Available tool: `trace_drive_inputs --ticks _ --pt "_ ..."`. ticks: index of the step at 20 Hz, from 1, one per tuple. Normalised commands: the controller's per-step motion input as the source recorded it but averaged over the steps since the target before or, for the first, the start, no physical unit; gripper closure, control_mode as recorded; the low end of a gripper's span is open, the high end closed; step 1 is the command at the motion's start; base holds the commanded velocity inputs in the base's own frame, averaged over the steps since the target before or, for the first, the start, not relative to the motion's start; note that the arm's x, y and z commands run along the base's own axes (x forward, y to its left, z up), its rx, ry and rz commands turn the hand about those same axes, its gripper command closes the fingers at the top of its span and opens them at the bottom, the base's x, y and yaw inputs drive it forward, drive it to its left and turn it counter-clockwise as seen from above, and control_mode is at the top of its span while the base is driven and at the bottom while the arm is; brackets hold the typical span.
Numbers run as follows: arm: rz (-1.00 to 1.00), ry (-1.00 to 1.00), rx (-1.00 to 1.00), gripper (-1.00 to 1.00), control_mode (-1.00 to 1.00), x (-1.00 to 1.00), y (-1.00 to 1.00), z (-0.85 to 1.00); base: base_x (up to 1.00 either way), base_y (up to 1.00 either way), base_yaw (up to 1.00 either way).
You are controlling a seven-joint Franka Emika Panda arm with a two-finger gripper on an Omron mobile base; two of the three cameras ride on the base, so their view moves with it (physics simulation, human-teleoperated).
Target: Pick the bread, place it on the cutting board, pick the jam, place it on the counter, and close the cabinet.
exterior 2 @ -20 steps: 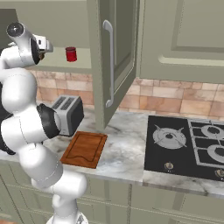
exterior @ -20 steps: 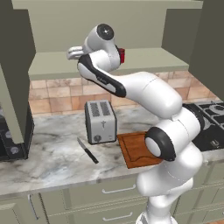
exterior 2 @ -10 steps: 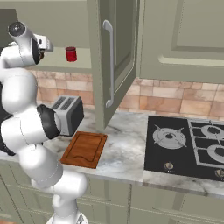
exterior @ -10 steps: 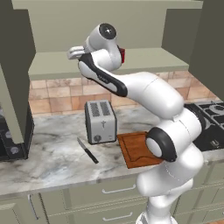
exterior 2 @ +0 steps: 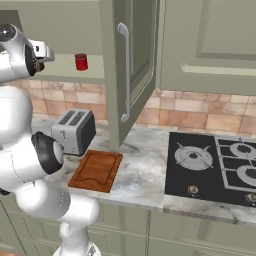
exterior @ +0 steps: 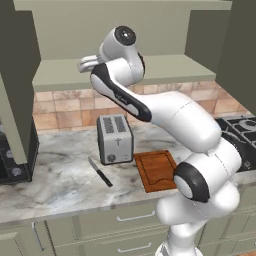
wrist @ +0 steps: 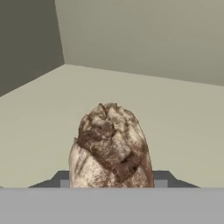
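Note:
The bread [wrist: 111, 146], a brown crusty loaf, stands on the cabinet's pale shelf, and my gripper [wrist: 112, 178] is shut on it, a dark fingertip on each side. In the left base view the gripper [exterior: 83, 65] reaches left over the shelf of the open cabinet [exterior: 170, 70]. The jam [exterior 2: 81, 61], a small red jar, stands on that shelf to the right of the hand [exterior 2: 46, 52]. The cutting board [exterior: 157, 170] [exterior 2: 96, 170] lies bare on the counter [exterior: 60, 180] below, beside the toaster.
A silver toaster [exterior: 114, 139] [exterior 2: 75, 131] stands left of the board, and a black-handled knife [exterior: 100, 172] lies in front of it. The open cabinet door [exterior 2: 131, 70] juts out over the counter. A black stovetop [exterior 2: 215, 165] is on the right, a dark appliance [exterior: 15, 160] at far left.
The gripper has closed onto the bread. The arm has moved and everything else stays put.

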Motion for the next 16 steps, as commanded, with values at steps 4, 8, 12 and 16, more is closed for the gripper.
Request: trace_drive_inputs --ticks 4,8,12,16 --pt "0.00 0.00 -0.01 1.00 -1.00 -0.63 -0.14 0.00 0.00 0.00 0.00" --pt "0.00 0.00 0.00 1.00 -1.00 -0.66 -0.24 0.00 0.00 0.00 0.00" --pt "0.00 0.00 0.00 1.00 -1.00 -0.72 -0.34 0.00 0.00 0.00 0.00" --pt "0.00 0.00 0.00 1.00 -1.00 -0.71 -0.39 0.00 0.00 0.00 0.00"
